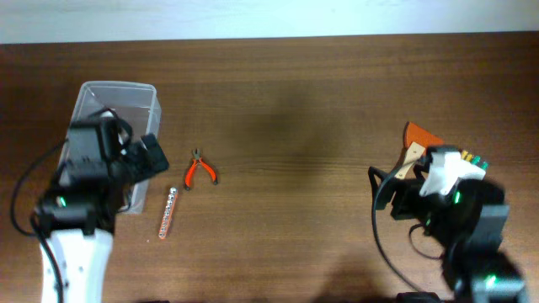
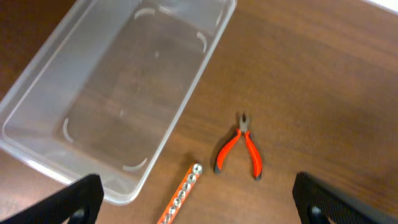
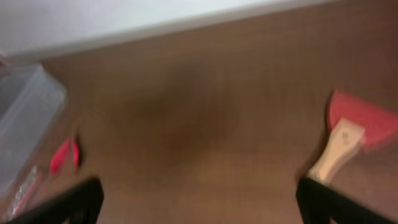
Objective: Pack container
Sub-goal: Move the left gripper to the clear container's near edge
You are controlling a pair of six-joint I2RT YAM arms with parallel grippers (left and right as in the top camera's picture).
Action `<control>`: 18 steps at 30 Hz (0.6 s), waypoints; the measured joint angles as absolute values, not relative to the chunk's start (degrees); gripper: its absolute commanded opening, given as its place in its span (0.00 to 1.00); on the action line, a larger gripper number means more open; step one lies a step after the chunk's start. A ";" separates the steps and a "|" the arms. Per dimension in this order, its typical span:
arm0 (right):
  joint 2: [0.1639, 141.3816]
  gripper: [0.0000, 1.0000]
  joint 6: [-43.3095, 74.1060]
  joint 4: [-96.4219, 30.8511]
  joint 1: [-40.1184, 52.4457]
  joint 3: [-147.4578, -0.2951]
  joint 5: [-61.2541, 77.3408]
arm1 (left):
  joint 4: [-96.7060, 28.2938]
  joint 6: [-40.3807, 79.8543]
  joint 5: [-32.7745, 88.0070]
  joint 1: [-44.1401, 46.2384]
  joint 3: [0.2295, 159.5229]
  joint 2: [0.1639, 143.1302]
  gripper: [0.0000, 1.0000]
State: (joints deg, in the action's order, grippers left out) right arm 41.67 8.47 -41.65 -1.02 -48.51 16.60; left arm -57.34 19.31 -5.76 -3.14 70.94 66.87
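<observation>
The clear plastic container [image 1: 126,101] stands empty at the table's left; it also shows in the left wrist view [image 2: 112,93] and, blurred, in the right wrist view [image 3: 25,112]. Red-handled pliers [image 1: 200,171] [image 2: 241,149] and an orange socket rail [image 1: 167,214] [image 2: 182,193] lie on the table to its right. My left gripper [image 2: 199,208] is open and empty, above the rail beside the container. A red scraper with a wooden handle [image 1: 415,145] [image 3: 348,134] lies at the right. My right gripper [image 3: 199,208] is open and empty, just left of the scraper.
A small box of coloured bits [image 1: 476,160] peeks out behind the right arm. The white wall edge [image 1: 269,21] runs along the table's far side. Bare brown wood [image 1: 312,143] lies between the pliers and the scraper.
</observation>
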 measured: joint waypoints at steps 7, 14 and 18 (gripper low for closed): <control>60.25 0.99 0.10 -63.53 -1.02 -72.69 16.93 | -60.93 21.93 -2.15 -13.08 75.24 72.10 0.99; 70.54 0.99 -2.28 -69.60 -1.02 -77.73 17.06 | -65.69 37.45 -1.72 -25.28 75.24 75.11 0.99; 73.25 0.99 -2.81 -70.52 -1.02 -77.73 17.06 | -66.22 43.75 -1.67 -27.81 75.24 78.13 0.99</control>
State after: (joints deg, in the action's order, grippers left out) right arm 73.25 -2.81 -70.52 -1.02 -77.73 17.06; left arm -66.22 43.75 -1.67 -27.81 75.24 78.13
